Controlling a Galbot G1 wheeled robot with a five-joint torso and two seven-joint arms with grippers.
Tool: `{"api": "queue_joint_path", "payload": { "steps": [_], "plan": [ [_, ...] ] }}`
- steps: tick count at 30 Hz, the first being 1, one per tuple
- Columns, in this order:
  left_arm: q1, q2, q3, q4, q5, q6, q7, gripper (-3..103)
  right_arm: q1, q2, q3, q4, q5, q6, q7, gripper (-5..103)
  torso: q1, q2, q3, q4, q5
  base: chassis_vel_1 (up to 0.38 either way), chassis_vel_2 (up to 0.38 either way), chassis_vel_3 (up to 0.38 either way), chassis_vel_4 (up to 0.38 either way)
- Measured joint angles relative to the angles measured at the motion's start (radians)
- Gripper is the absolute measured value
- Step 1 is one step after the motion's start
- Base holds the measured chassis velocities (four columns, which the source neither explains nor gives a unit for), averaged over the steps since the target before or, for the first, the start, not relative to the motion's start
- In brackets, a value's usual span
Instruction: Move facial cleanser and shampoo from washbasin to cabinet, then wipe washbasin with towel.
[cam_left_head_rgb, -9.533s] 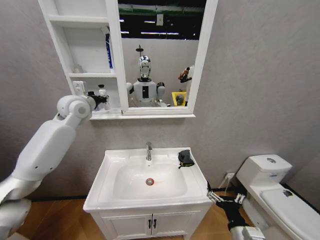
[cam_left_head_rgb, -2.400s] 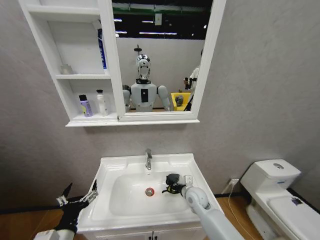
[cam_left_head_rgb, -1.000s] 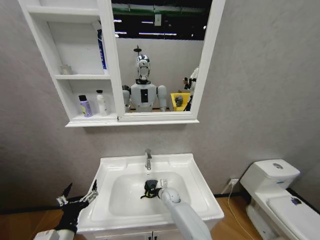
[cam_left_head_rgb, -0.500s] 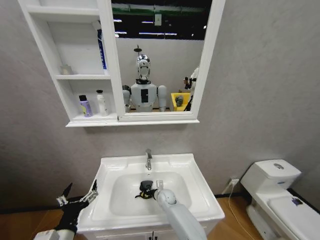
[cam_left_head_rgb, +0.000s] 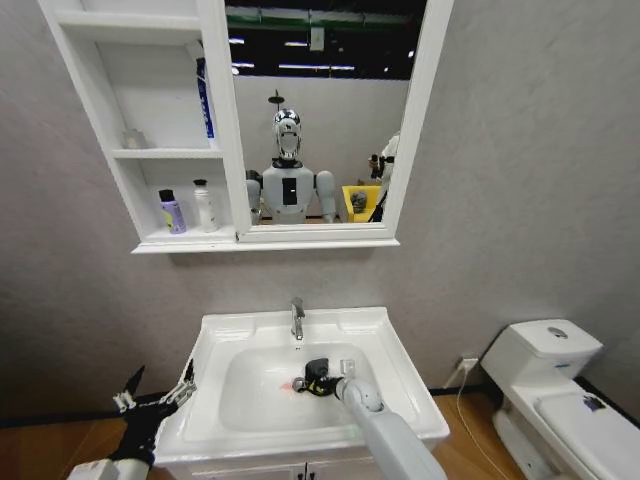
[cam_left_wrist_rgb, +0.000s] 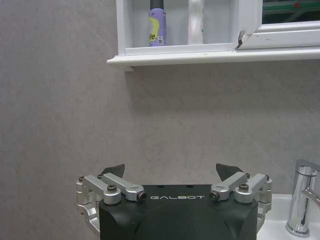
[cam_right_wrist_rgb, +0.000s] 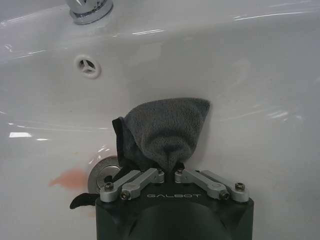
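The washbasin (cam_left_head_rgb: 214, 340) stands below me, and my right gripper (cam_left_head_rgb: 322, 379) is down in its bowl, shut on the dark grey towel (cam_left_head_rgb: 318, 375). In the right wrist view the towel (cam_right_wrist_rgb: 167, 129) bunches out of the shut gripper (cam_right_wrist_rgb: 170, 173) against the white bowl, right beside the drain (cam_right_wrist_rgb: 101, 174). My left gripper (cam_left_head_rgb: 156, 396) hangs open off the basin's left side, open (cam_left_wrist_rgb: 170, 172) with nothing in it. A purple bottle (cam_left_head_rgb: 172, 211) and a white bottle (cam_left_head_rgb: 204, 205) stand on the cabinet's (cam_left_head_rgb: 160, 152) lowest shelf; which is cleanser and which shampoo I cannot tell.
The chrome tap (cam_left_head_rgb: 297, 318) rises at the bowl's back edge. A mirror (cam_left_head_rgb: 315, 115) fills the cabinet's right part. A blue tube (cam_left_head_rgb: 203, 100) leans on the middle shelf. A white toilet (cam_left_head_rgb: 555, 385) stands to the right.
The left arm came down from the cabinet shelf. The right gripper took the towel from the basin's right rim, swept it left across the bowl, and has now moved back right past the drain.
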Motion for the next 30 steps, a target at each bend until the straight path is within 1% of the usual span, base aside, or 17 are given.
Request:
{"api": "queue_joint_path", "payload": {
  "steps": [3, 7, 8, 10, 12, 14, 18, 21, 23, 24, 26, 27, 29, 30],
  "plan": [
    [0.0, 0.0, 0.0, 0.0, 0.0, 0.0, 0.0, 100, 0.016, 0.036, -0.026, -0.037, -0.012, 0.014, 0.004, 4, 0.0, 0.0, 0.0, 0.0006, 0.0004, 0.0, 0.0, 0.0, 0.0],
    [0.0, 0.0, 0.0, 0.0, 0.0, 0.0, 0.0, 100, 0.026, 0.062, -0.049, -0.064, -0.027, 0.021, -0.01, 4, 0.0, 0.0, 0.0, 0.0007, 0.0005, 0.0, 0.0, 0.0, 0.0],
    [0.0, 0.0, 0.0, 0.0, 0.0, 0.0, 0.0, 100, 0.035, 0.073, -0.055, -0.077, -0.033, 0.026, -0.013, 4, 0.0, 0.0, 0.0, -0.0005, -0.0009, 0.0, 0.0, 0.0, 0.0],
    [0.0, 0.0, 0.0, 0.0, 0.0, 0.0, 0.0, 100, 0.039, 0.083, -0.063, -0.089, -0.036, 0.034, -0.016, 4, 0.0, 0.0, 0.0, -0.0008, -0.0003, 0.0, 0.0, 0.0, 0.0],
    [0.0, 0.0, 0.0, 0.0, 0.0, 0.0, 0.0, 100, 0.043, 0.097, -0.08, -0.095, -0.036, 0.042, -0.028, 4, 0.0, 0.0, 0.0, 0.0007, 0.0006, 0.0, 0.0, 0.0, 0.0],
    [0.0, 0.0, 0.0, 0.0, 0.0, 0.0, 0.0, 100, 0.045, 0.099, -0.088, -0.091, -0.036, 0.043, -0.034, 4, 0.0, 0.0, 0.0, 0.0008, 0.0005, 0.0, 0.0, 0.0, 0.0],
    [0.0, 0.0, 0.0, 0.0, 0.0, 0.0, 0.0, 100, 0.045, 0.093, -0.089, -0.082, -0.03, 0.043, -0.037, 4, 0.0, 0.0, 0.0, 0.0012, 0.0007, 0.0, 0.0, 0.0, 0.0],
    [0.0, 0.0, 0.0, 0.0, 0.0, 0.0, 0.0, 100, 0.046, 0.072, -0.082, -0.074, -0.021, 0.039, -0.039, 4, 0.0, 0.0, 0.0, 0.0015, 0.0009, 0.0, 0.0, 0.0, 0.0],
    [0.0, 0.0, 0.0, 0.0, 0.0, 0.0, 0.0, 100, 0.044, 0.064, -0.075, -0.072, -0.02, 0.037, -0.038, 4, 0.0, 0.0, 0.0, 0.0013, 0.0009, 0.0, 0.0, 0.0, 0.0],
    [0.0, 0.0, 0.0, 0.0, 0.0, 0.0, 0.0, 100, 0.04, 0.052, -0.065, -0.065, -0.019, 0.033, -0.038, 4, 0.0, 0.0, 0.0, 0.0009, 0.0008, 0.0, 0.0, 0.0, 0.0],
    [0.0, 0.0, 0.0, 0.0, 0.0, 0.0, 0.0, 100, 0.036, 0.043, -0.058, -0.06, -0.019, 0.032, -0.038, 4, 0.0, 0.0, 0.0, 0.0011, 0.0011, 0.0, 0.0, 0.0, 0.0],
    [0.0, 0.0, 0.0, 0.0, 0.0, 0.0, 0.0, 100, 0.028, 0.031, -0.049, -0.049, -0.017, 0.03, -0.036, 4, 0.0, 0.0, 0.0, 0.0008, 0.0007, 0.0, 0.0, 0.0, 0.0],
    [0.0, 0.0, 0.0, 0.0, 0.0, 0.0, 0.0, 100, 0.015, 0.016, -0.039, -0.025, -0.008, 0.025, -0.03, 4, 0.0, 0.0, 0.0, 0.0013, 0.0012, 0.0, 0.0, 0.0, 0.0],
    [0.0, 0.0, 0.0, 0.0, 0.0, 0.0, 0.0, 100, 0.008, 0.008, -0.032, -0.013, -0.005, 0.023, -0.024, 4, 0.0, 0.0, 0.0, 0.001, 0.0009, 0.0, 0.0, 0.0, 0.0]
  ]
}}
